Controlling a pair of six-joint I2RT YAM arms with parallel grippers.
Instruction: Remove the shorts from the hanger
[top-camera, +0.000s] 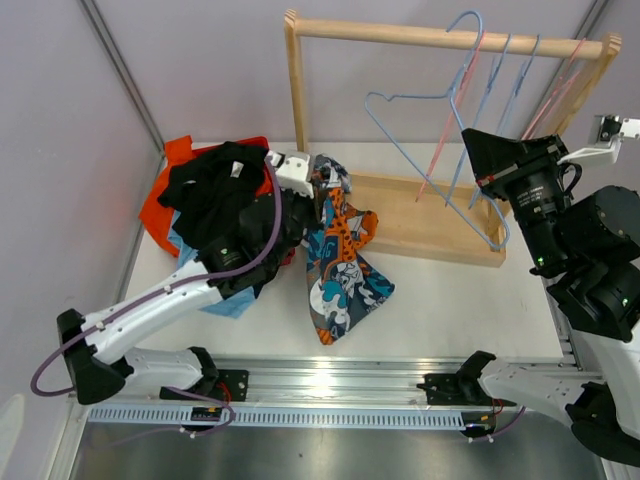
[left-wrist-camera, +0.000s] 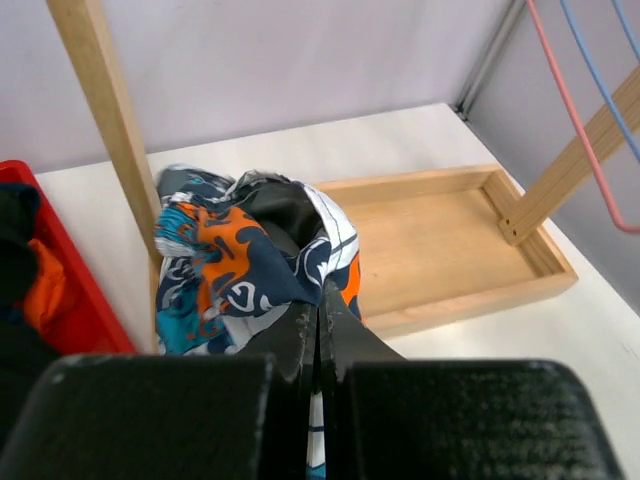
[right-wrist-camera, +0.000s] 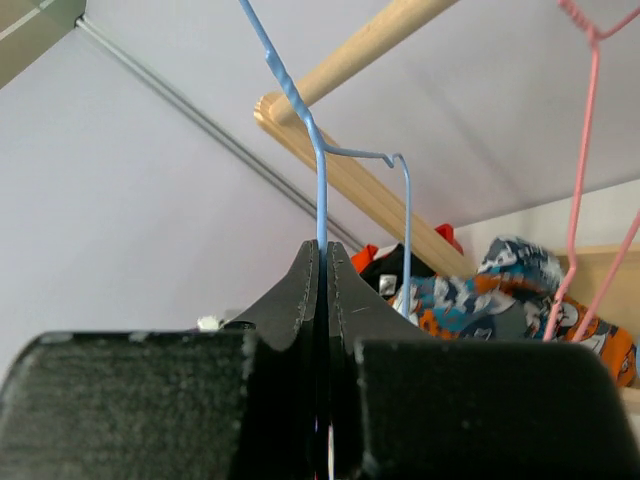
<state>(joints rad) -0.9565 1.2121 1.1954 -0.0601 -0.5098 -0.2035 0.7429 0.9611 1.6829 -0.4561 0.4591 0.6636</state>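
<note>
**Patterned shorts off the wire, pinched in the left gripper**

Blue-orange-white patterned fabric shorts (top-camera: 338, 262): bunched just beside the left post of the pale wooden rack (top-camera: 296, 90), trailing down onto the white tabletop (top-camera: 450, 300). Long axis from that post toward the near edge. Pinched at the upper end by the left gripper (left-wrist-camera: 318, 305), closed tight on the cloth. No wire to be made out through the fabric.

Just left of that grip, partly under the left arm: a heap of black shorts (top-camera: 215, 195), orange shorts (top-camera: 158, 205) and light blue shorts (top-camera: 230, 305).

Well apart to the right: thin light-blue wire hanger (right-wrist-camera: 320, 195), bare, clamped in the fully closed right gripper (right-wrist-camera: 322, 252). Hard to say whether hooked on the rail.

Probably little left but a short carry leftward and a release onto the heap, with the left arm much the nearer. Possible snag: trailing end dragging across the tabletop.
</note>
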